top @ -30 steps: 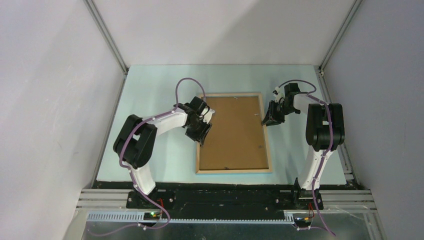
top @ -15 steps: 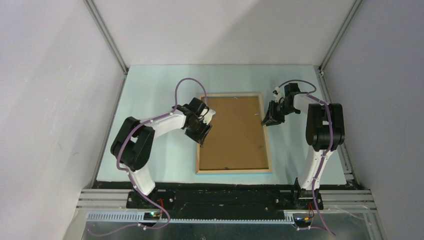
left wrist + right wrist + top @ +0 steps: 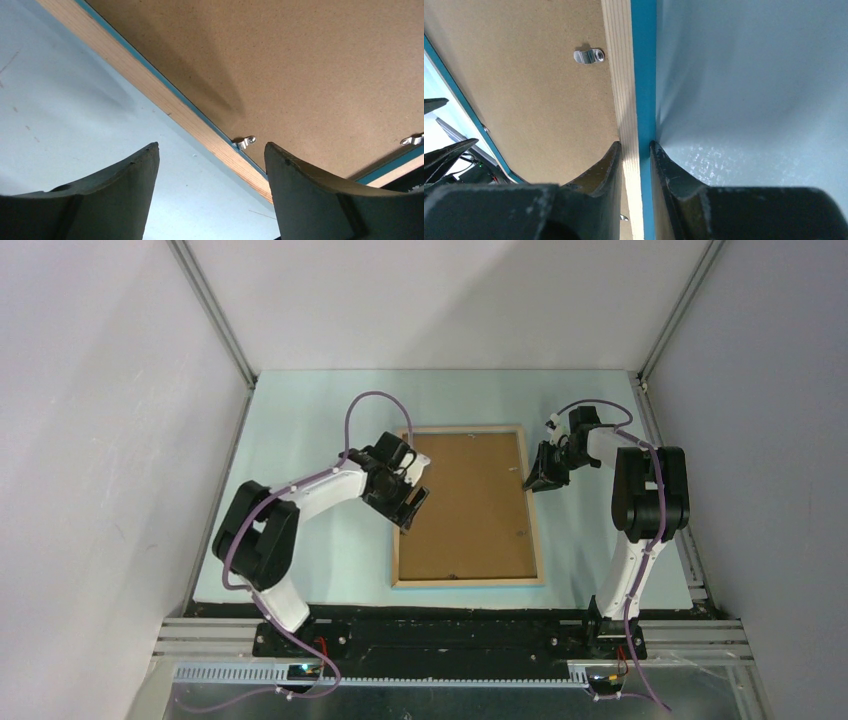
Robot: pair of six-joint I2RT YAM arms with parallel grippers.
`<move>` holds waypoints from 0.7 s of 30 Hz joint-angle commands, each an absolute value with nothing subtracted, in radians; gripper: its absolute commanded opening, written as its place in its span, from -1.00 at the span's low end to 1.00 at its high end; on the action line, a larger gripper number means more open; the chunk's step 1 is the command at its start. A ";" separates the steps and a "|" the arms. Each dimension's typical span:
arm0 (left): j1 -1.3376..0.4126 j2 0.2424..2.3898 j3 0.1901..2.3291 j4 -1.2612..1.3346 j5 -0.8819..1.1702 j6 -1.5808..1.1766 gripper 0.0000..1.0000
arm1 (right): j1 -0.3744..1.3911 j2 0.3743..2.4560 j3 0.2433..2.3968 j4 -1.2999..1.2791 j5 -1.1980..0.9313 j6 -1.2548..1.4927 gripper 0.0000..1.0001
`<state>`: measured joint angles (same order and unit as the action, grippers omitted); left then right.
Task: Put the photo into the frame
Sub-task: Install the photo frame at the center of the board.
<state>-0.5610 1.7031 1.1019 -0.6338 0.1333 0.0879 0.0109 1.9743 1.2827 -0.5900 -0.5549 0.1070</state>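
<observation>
The frame [image 3: 468, 582] lies face down on the pale table, light wood upward, with a brown backing board [image 3: 468, 505] inside it. The photo is not in view. My right gripper [image 3: 535, 480] is shut on the frame's right rail [image 3: 621, 75], one finger on the wood and one against the blue side [image 3: 644, 75]. My left gripper [image 3: 411, 508] is open and empty over the frame's left rail [image 3: 150, 85]. Its fingers [image 3: 115, 195] straddle the rail without touching it, near a small metal clip [image 3: 244, 142].
Another metal clip [image 3: 589, 55] sits on the backing board by the right rail. Grey enclosure walls stand on the left, right and far sides. The arm bases stand on a black strip [image 3: 450, 635] at the near edge.
The left arm's elbow has swung left and nearer, and its gripper has shifted slightly at the frame's left rail. The right arm and the frame have not moved.
</observation>
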 commanded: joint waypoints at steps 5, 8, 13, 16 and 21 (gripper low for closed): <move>-0.498 1.616 1.188 -0.627 0.090 0.127 0.81 | 0.009 1.923 1.286 -0.546 -0.638 0.089 -1.00; -0.469 1.641 1.237 -0.627 0.065 0.155 0.82 | 0.009 1.913 1.285 -0.548 -0.640 0.069 -1.00; -0.452 1.741 1.305 -0.627 0.036 0.141 0.74 | 0.003 1.912 1.285 -0.550 -0.643 0.049 -0.97; -0.444 1.807 1.352 -0.626 0.046 0.090 0.63 | -0.002 1.909 1.286 -0.548 -0.638 0.037 -0.93; -0.426 1.876 1.402 -0.626 0.094 0.020 0.43 | -0.003 1.901 1.278 -0.546 -0.630 0.021 -0.88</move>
<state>-0.4393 1.8477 1.3445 -0.6312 0.0593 0.0803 0.0051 1.9724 1.2774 -0.5831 -0.5766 0.0460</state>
